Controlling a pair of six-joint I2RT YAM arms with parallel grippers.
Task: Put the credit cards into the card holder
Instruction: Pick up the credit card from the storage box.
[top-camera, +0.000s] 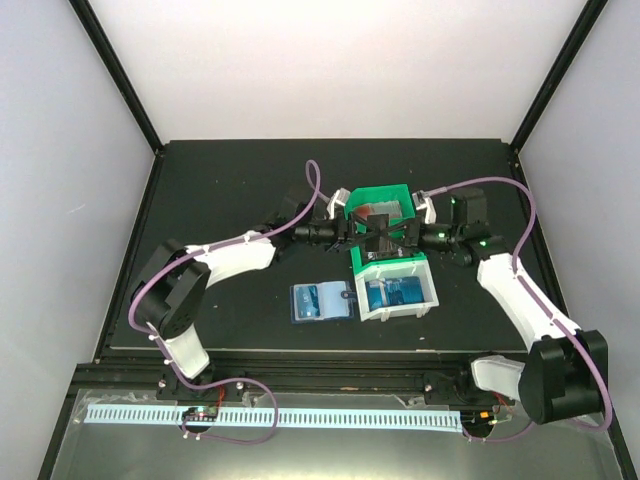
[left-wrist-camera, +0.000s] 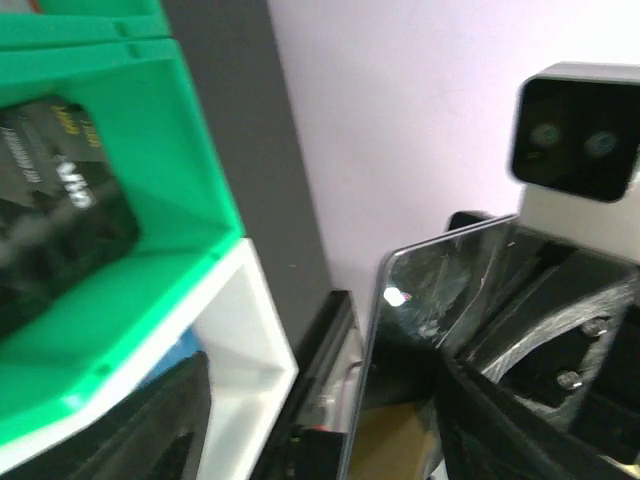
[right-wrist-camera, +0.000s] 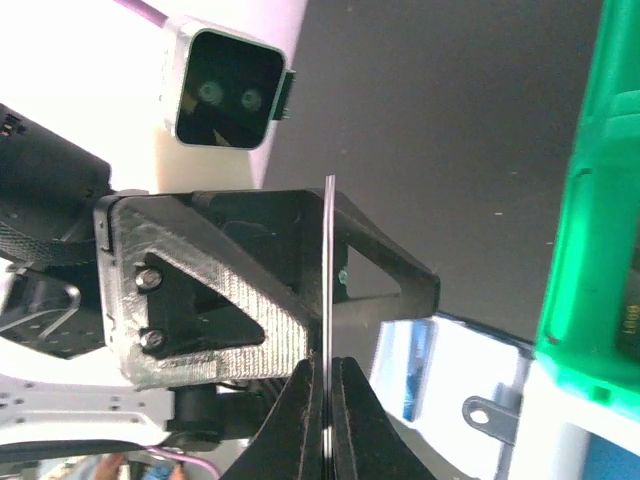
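Above the green bin (top-camera: 385, 193) my two grippers meet around one credit card (top-camera: 382, 230). In the right wrist view that card (right-wrist-camera: 328, 270) stands edge-on as a thin line, and my right gripper (right-wrist-camera: 327, 368) is shut on its lower edge. My left gripper (top-camera: 366, 232) is open, one of its fingers (right-wrist-camera: 215, 290) on each side of the card. The left wrist view shows the card's dark glossy face (left-wrist-camera: 440, 290). The card holder (top-camera: 322, 302) lies open on the table, with its snap tab (right-wrist-camera: 490, 415) towards the white bin. More blue credit cards (top-camera: 392, 294) lie in the white bin (top-camera: 432, 290).
A dark card (left-wrist-camera: 60, 200) lies in the green bin (left-wrist-camera: 190, 180), which stands against the white bin (left-wrist-camera: 245, 330). Pale walls enclose the black table (top-camera: 230, 180) at the back and sides. A slotted white rail (top-camera: 280, 415) runs along the near edge.
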